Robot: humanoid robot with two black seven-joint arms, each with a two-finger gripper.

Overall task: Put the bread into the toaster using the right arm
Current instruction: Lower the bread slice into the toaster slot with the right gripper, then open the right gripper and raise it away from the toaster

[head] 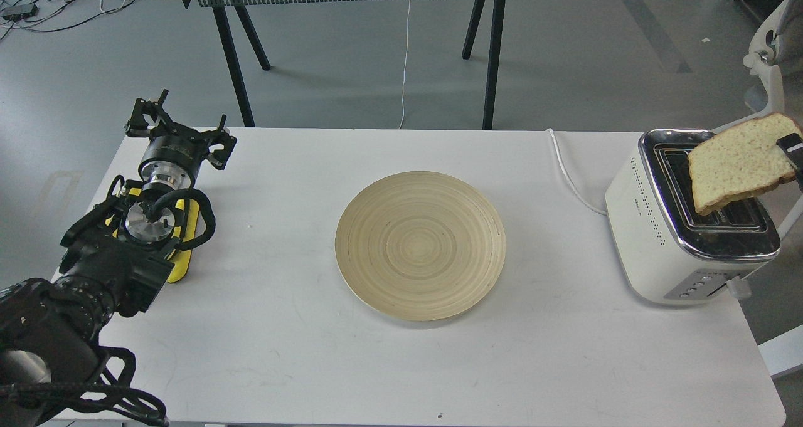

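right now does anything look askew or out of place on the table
The bread is tilted above the toaster, pinched at its right edge by the right gripper, lying across the slots rather than lined up with one. The plate holds nothing.

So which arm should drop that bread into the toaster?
The right. Its fingers hold the bread tilted just above the toaster slots. The left gripper sits at the table's left end, left of the plate, holding nothing.

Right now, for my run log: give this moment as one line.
phase: bread over toaster | right gripper: shut on bread | bread: tilted, above toaster slots, not in | left gripper: idle above table | plate: bare
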